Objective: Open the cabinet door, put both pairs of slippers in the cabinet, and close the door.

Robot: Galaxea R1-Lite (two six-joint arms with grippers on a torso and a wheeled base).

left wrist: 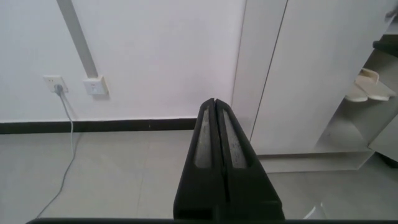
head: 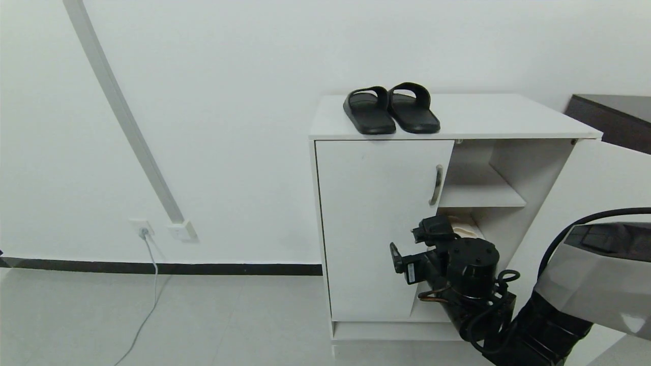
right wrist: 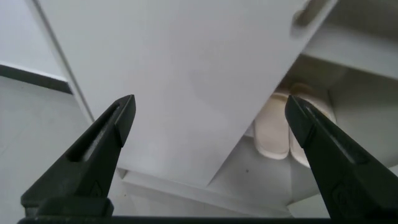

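**A:** Head view?

**B:** White cabinet [head: 473,118] against the wall. Black slippers [head: 390,109] sit side by side on its top, near the front edge, above the shut door [head: 374,229]. That door carries a metal handle [head: 436,185]. The open door [head: 585,188] is swung out on the right side, and a shelf [head: 480,195] shows inside. Below the shelf, cream slippers [head: 460,223] lie in the lower compartment, partly hidden behind the right arm [head: 460,264], which is in front of the opening.

**A:** Left wrist view?

**B:** Left gripper [left wrist: 214,109]: fingers pressed together with nothing between them, over the floor and apart from the cabinet. A wall socket [left wrist: 55,83] has a grey cable [left wrist: 68,134] plugged in. A wall duct [left wrist: 78,37] runs up at a slant. The cream slippers show on the lower compartment's floor.

**A:** Right wrist view?

**B:** Right gripper [right wrist: 209,102]: fingers spread wide, holding nothing. It faces the shut door's free edge and the lower compartment. The cream slippers lie side by side inside, just past that edge, touching neither finger.
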